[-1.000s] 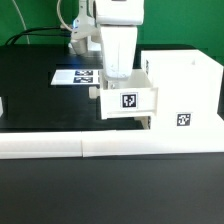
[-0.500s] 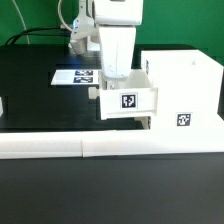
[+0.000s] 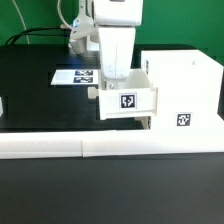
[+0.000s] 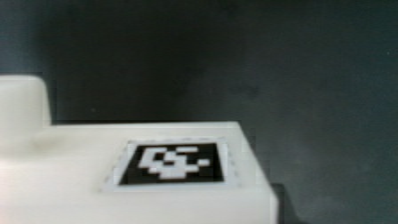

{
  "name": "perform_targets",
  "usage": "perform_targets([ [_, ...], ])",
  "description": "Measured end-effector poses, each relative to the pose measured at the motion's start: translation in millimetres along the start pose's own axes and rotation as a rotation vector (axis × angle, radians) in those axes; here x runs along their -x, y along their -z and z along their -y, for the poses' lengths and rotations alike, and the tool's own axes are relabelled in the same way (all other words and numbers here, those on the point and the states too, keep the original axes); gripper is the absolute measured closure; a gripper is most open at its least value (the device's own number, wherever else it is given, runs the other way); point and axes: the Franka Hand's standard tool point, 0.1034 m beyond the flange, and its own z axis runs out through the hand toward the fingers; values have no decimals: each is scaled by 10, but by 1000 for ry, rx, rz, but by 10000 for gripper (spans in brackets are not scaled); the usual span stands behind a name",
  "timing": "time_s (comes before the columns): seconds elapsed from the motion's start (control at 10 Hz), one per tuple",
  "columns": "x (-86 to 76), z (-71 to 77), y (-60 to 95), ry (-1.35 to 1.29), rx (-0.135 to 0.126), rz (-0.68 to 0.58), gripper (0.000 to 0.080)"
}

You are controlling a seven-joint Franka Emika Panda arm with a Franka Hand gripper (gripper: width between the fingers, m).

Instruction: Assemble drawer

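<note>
From the exterior view I've got the arm [image 3: 112, 35] coming straight down over the small drawer box [image 3: 127, 98], which has a tag on its front face. That box sits right up against the bigger white drawer housing [image 3: 185, 95] on the exterior view's right, looks like it's touching or partly slid in. The housing is on the black table [image 3: 35, 95] and the box is raised above it, both close to the white rail [image 3: 60, 146] along the front edge. The marker board [image 3: 78, 76] lies flat behind, in plain view left of the arm. The gripper [image 3: 113, 78] dips behind the drawer box's top edge, so I honestly can't tell if the claw is wide, narrow, or clamped on anything.

Wrist view is blurry: a white part with a black-and-white tag [image 4: 173, 162] on top, dark table [image 4: 267, 60] beyond it. No fingers visible there.
</note>
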Motion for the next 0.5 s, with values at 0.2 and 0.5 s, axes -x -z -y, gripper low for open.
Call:
perform_targets([
  [0.2, 1, 3, 10, -2, -12, 3, 755],
  [0.5, 4, 2, 4, -3, -11, 2, 755],
])
